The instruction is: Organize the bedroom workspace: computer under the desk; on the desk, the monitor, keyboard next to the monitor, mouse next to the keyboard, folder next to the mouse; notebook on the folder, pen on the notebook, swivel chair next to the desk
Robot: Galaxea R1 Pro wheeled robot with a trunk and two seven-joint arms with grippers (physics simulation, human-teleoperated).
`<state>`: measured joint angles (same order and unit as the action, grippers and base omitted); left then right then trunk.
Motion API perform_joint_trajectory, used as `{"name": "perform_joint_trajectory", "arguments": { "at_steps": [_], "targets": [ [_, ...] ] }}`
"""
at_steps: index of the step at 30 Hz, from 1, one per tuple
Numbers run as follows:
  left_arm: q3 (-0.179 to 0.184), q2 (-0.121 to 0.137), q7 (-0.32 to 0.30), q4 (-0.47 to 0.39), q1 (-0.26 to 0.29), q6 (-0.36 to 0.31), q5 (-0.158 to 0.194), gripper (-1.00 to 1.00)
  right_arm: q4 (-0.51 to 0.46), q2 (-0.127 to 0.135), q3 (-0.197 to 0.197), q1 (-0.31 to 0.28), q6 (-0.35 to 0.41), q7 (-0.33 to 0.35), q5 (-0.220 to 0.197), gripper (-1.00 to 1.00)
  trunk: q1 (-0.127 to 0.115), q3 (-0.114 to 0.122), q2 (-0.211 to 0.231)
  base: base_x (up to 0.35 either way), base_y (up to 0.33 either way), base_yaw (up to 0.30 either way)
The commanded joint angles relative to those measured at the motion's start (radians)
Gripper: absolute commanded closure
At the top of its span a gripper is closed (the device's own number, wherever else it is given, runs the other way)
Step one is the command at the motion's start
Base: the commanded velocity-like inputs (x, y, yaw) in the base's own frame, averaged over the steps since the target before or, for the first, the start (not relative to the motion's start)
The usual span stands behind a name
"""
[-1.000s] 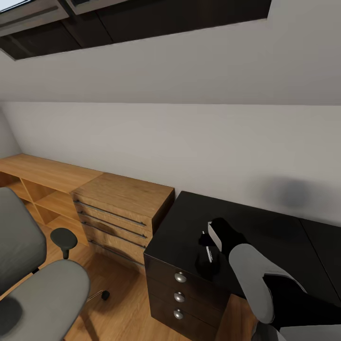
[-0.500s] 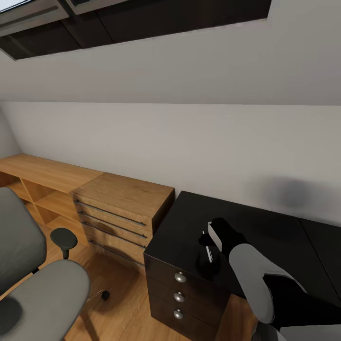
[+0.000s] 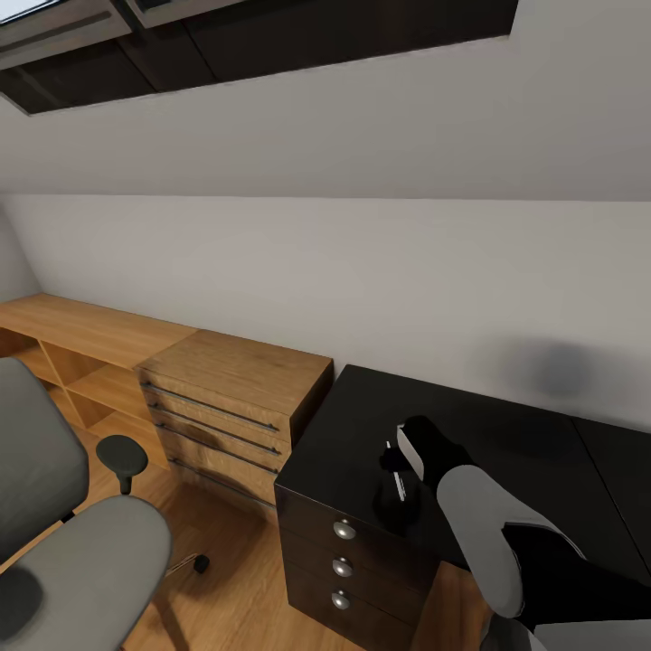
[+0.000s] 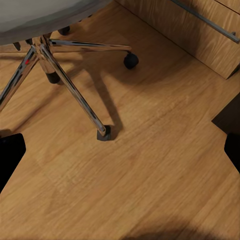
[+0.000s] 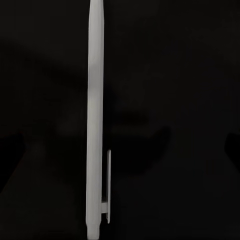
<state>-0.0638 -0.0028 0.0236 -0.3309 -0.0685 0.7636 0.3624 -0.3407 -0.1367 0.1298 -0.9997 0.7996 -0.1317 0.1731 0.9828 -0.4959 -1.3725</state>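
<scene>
Lower middle of the head view: right gripper (image 3: 398, 484) low over the black desk (image 3: 353, 434) above its drawers, white pen (image 3: 399, 485) beneath it, grasp impossible to tell; lower left, grey swivel chair (image 3: 81, 551) on wooden floor (image 4: 150, 165); left gripper's state not discernible

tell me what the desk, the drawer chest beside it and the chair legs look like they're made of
Desk: looks like black painted or laminated board, smooth with a dull sheen and no grain; its drawers carry round silvery metal-looking knobs.
Drawer chest: light wood or wood veneer, going by the visible grain, with thin grey bar handles.
Chair legs: likely polished chrome metal, since they show bright mirror-like reflections, ending in black casters.
</scene>
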Motion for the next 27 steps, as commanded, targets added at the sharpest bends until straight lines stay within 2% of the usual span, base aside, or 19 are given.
{"name": "perform_joint_trajectory", "arguments": {
  "at_steps": [1, 27],
  "targets": [
    [-0.002, 0.000, 0.002, -0.002, -0.001, 0.000, -0.003, -1.00, -0.001, -0.001, 0.009, -0.001, 0.006, 0.001, 0.009, -1.00, 0.000, -0.001, -0.001, 0.000, 0.000, 0.000],
    [-0.002, 0.000, 0.002, -0.002, -0.001, 0.000, -0.003, -1.00, 0.001, -0.003, 0.009, -0.001, 0.021, 0.001, 0.009, -1.00, 0.000, -0.001, -0.001, 0.000, 0.000, 0.000]
  ]
}}
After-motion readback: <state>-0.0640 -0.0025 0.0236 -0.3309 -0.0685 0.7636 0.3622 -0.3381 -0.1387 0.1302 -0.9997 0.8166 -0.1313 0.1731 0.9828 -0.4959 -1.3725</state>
